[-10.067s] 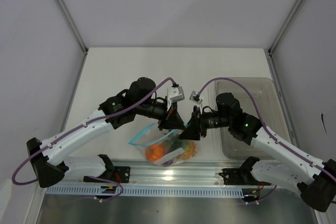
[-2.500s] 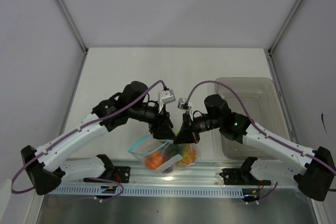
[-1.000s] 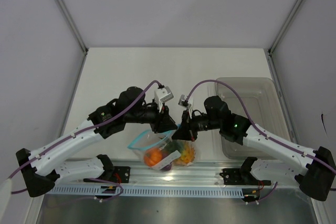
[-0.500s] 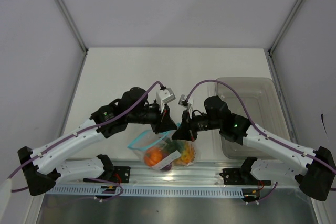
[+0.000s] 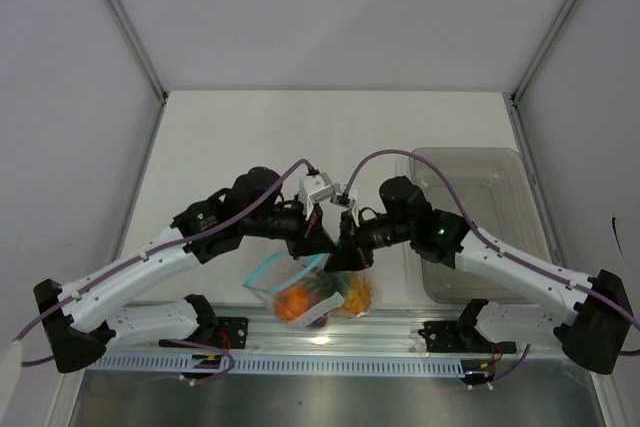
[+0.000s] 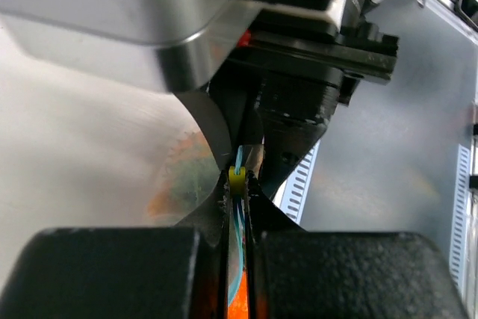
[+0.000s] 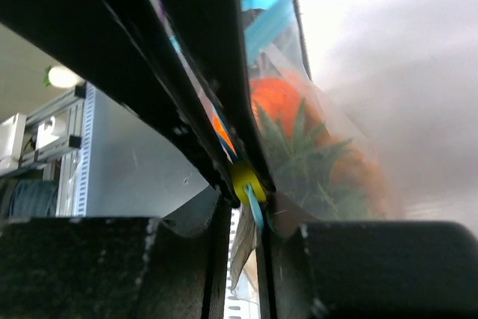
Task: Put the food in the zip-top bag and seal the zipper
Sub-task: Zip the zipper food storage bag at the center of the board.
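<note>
In the overhead view the zip-top bag (image 5: 312, 285) sits at lower centre, just above the aluminium rail (image 5: 400, 327) at the bench (image 5: 240, 137) edge, with the food (image 5: 293, 302) inside. The two wrists meet over the right end of its mouth and hide it, but we see the rest of the mouth, open at the left. A grey bin (image 5: 500, 162) stands at the right, apart from the bag. The wrist views show what the overhead cannot. The left jaws and right jaws are each pressed together on the teal strip, with a small yellow tab (image 6: 237, 179) between them. The pineapple crown (image 7: 299, 147) presses against the plastic.
</note>
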Available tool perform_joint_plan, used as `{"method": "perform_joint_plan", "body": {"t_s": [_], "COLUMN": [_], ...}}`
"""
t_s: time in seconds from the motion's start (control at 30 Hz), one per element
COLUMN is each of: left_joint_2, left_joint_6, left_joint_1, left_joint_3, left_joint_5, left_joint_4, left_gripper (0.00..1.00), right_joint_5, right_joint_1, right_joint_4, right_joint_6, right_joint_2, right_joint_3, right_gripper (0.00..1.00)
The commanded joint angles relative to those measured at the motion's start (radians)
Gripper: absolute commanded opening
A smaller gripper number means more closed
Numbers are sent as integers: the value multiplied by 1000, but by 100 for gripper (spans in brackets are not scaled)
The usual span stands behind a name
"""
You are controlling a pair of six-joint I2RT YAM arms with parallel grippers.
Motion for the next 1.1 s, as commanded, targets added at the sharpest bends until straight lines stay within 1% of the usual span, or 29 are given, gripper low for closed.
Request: {"method": "perform_joint_plan", "body": {"t_s": [0.0,0.07,0.1,0.13,0.23,0.3,0.37,0.4,0.6,0.63,0.67,0.73,0.77,0.8,0.87,0.9,1.0,1.07], "left_joint_2": [4,3,1,1,-2,-5,-5,-4,0,0,-4,-10,-11,-13,-13,-13,-7,-5], "left_joint_6": [44,50,51,51,56,54,53,51,50,50,50,50,48,48,44,42,41,41], "left_joint_1": [-4,-4,-3,-3,-1,2,6,6,11,11,13,14,16,19,20,23,26,26], "left_joint_3": [40,36,34,33,26,23,22,22,28,26,26,28,26,20,28,29,28,28], "left_joint_5": [69,82,83,83,86,86,89,92,92,92,94,86,76,74,59,42,37,37], "left_joint_4": [-13,-14,-14,-16,-17,-13,-8,-6,-3,-5,-6,-11,-14,-19,-34,-42,-56,-56], "left_gripper": [1,1,0,1,1,1,1,1,2,2,4,10,13,15,18,18,15,10], "right_joint_5": [-128,-173,-184,-192,-216,-230,-244,-242,-222,-209,-152,-77,-49,24,95,153,213,226], "right_joint_1": [-7,-19,-26,-38,-58,-67,-76,-78,-70,-64,-56,-32,-29,-26,-23,-21,-23,-24], "right_joint_4": [-21,-19,-18,-16,-8,11,28,36,119,127,127,143,201,223,287,297,315,297], "right_joint_6": [-74,-78,-77,-75,-72,-62,-49,-43,24,30,29,37,52,79,109,133,155,162], "right_joint_2": [19,24,26,26,7,-5,-17,-20,-20,-23,-26,-51,-65,-82,-146,-166,-223,-238], "right_joint_3": [75,76,75,70,50,37,24,20,-8,-13,-14,-32,-48,-80,-120,-147,-167,-169], "right_gripper": [16,12,2,0,1,5,5,0,0,0,0,0,0,0,0,0,0,0]}}
